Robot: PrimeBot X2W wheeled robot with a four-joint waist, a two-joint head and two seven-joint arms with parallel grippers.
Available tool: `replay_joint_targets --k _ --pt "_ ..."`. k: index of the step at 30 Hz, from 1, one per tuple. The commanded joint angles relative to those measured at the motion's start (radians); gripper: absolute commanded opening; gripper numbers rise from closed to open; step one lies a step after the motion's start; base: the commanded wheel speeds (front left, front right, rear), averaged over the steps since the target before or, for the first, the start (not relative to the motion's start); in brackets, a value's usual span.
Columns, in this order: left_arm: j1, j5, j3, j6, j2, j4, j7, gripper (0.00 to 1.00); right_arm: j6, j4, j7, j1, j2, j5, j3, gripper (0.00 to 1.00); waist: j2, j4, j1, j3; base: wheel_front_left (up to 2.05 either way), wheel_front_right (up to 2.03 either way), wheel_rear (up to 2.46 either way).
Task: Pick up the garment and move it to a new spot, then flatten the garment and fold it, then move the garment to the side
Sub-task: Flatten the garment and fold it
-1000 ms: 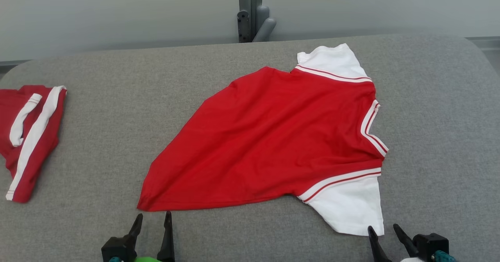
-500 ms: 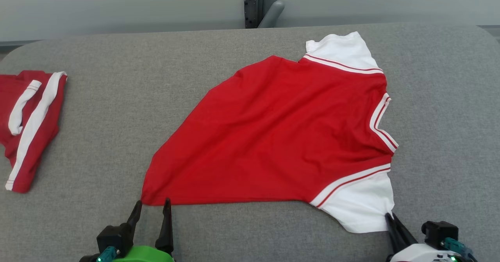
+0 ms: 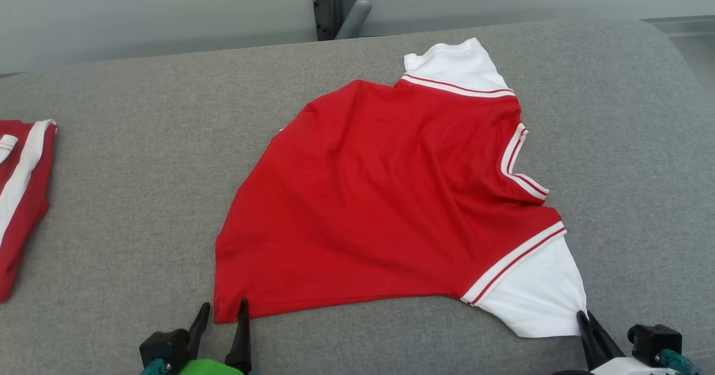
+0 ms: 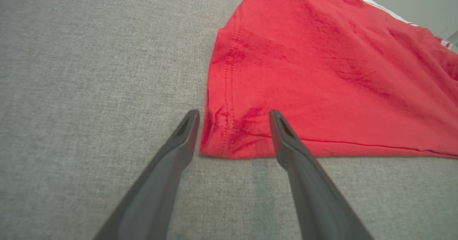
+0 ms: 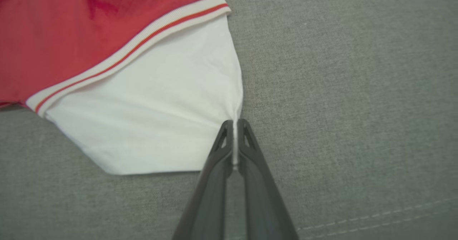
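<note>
A red T-shirt [image 3: 385, 196] with 2 white sleeves lies spread out in the middle of the grey tabletop [image 3: 139, 185]. Its neck opening points to the right and its bottom hem is on the left. 1 white sleeve [image 3: 455, 65] is on the far side. The other white sleeve [image 3: 536, 291] is on the near side, at the right. The right gripper [image 3: 584, 314] is at the near right corner of that sleeve. In the right wrist view its jaws are pressed together, pinching the tip of the white cloth [image 5: 150, 118] between them, and the cloth is pulled into small folds there. The left gripper [image 3: 224, 303] is at the near left corner of the shirt. Its jaws are spread wide. In the left wrist view the red hem corner [image 4: 229, 140] sits between the 2 dark fingers [image 4: 179, 147], and I cannot tell if they touch it. Another red garment with white stripes [image 3: 22, 196] lies at the far left edge of the tabletop, well apart from the shirt. A grey post [image 3: 335, 6] stands behind the tabletop.
</note>
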Motion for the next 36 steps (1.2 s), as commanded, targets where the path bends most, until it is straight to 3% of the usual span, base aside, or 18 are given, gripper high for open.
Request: replay_joint_targets --k 1,12,13,16,17,21,27,32,36 --pt "-0.008 -0.008 0.000 -0.002 0.004 0.004 0.000 1.00 -0.002 -0.003 0.000 -0.003 -0.003 -0.006 0.000 0.00 -0.0001 -0.004 0.0000 0.004 0.00 0.00 0.00" --pt "-0.030 -0.031 0.000 0.001 0.003 0.047 0.000 1.00 -0.002 -0.018 0.000 -0.021 -0.013 -0.001 0.010 0.00 -0.0001 -0.022 0.0000 0.015 0.00 0.00 0.00" --pt "-0.031 -0.030 -0.003 0.001 0.003 0.050 0.000 0.94 -0.002 -0.018 0.000 -0.022 -0.013 -0.002 0.011 0.00 -0.0001 -0.024 0.0000 0.015 0.00 0.00 0.00" --pt "-0.036 -0.024 -0.009 -0.001 0.003 0.052 0.000 0.09 -0.002 -0.018 0.000 -0.026 -0.010 -0.001 0.012 0.00 -0.0001 -0.027 0.0000 0.015 0.00 0.00 0.00" --pt "-0.037 -0.023 -0.011 -0.002 0.003 0.050 0.000 0.00 -0.002 -0.019 0.000 -0.026 -0.010 0.000 0.011 0.00 -0.0001 -0.027 0.0000 0.015 0.00 0.00 0.00" --pt "-0.033 -0.009 0.000 -0.006 0.004 0.017 0.000 0.00 -0.002 -0.041 0.000 -0.028 -0.006 0.011 -0.001 0.00 -0.0001 -0.026 0.0000 0.009 0.00 0.00 0.00" --pt "-0.034 0.024 0.050 -0.019 0.003 -0.196 0.000 0.00 -0.002 -0.204 0.000 -0.079 -0.004 0.064 -0.045 0.00 -0.0001 -0.028 0.0000 -0.030 0.00 0.00 0.00" --pt "-0.164 0.126 0.063 -0.033 0.025 -0.358 0.000 0.00 -0.002 -0.390 0.000 -0.213 -0.061 0.112 -0.039 0.00 -0.0001 -0.020 0.0000 -0.078 0.00 0.00 0.00" --pt "-0.284 0.162 0.046 -0.035 0.071 -0.393 0.000 0.00 -0.002 -0.461 0.000 -0.332 -0.121 0.118 -0.016 0.00 -0.0001 -0.017 0.0000 -0.103 0.00 0.00 0.00"
